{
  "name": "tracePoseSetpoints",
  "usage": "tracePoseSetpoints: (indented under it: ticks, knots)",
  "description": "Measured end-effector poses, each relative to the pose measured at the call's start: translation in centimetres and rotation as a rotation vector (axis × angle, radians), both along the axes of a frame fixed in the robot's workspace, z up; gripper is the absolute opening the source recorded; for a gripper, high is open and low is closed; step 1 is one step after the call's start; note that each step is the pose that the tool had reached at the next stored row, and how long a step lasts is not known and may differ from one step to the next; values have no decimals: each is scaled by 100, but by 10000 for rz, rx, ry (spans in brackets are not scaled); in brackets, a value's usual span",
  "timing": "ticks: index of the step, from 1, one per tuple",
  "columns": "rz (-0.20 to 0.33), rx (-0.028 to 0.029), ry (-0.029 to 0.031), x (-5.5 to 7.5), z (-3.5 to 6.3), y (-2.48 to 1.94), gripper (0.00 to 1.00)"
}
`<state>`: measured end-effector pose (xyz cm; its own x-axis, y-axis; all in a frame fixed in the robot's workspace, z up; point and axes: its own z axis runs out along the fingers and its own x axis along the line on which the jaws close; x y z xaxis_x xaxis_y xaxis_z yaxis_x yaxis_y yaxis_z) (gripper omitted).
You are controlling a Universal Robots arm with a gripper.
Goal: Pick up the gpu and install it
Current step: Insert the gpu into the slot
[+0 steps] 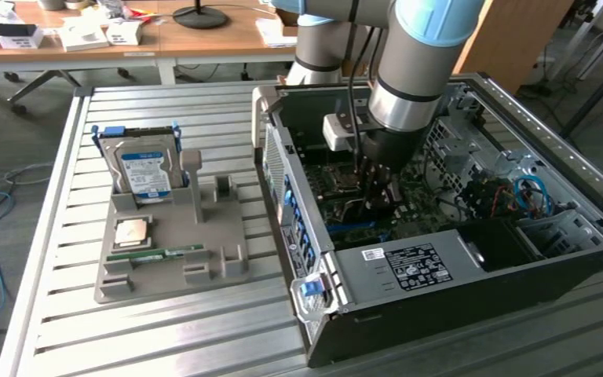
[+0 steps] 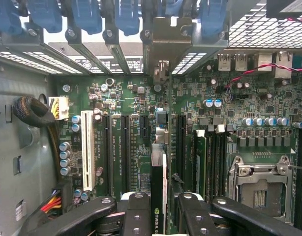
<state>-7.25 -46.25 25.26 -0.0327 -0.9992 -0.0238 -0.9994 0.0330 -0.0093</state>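
In the wrist view the gpu (image 2: 157, 172) stands edge-on, a thin dark card with a green logo, between my two black fingers (image 2: 136, 211). My gripper (image 2: 159, 202) is shut on it. The card's silvery bracket (image 2: 166, 44) reaches up to the rear slot openings of the case. Below it lies the green motherboard (image 2: 126, 98), with the card in line between the long black slots (image 2: 125, 147) and the memory slots. I cannot tell whether it is seated. In the exterior view my gripper (image 1: 380, 192) reaches down inside the open computer case (image 1: 553, 259).
On the exterior view's left a grey holder (image 1: 166, 275) carries a silver hard drive (image 1: 144, 169), a processor (image 1: 132, 232) and a green memory stick (image 1: 155, 254). Case walls, the power supply (image 1: 417, 267) and cables (image 1: 527, 196) surround the arm. Blue slot latches (image 2: 87, 14) line the rear.
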Motion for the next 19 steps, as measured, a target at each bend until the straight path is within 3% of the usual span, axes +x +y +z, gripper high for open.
tracePoseSetpoints:
  ticks: [19]
  knots:
    - [0, -5, -1, -3, -13, 0, 26]
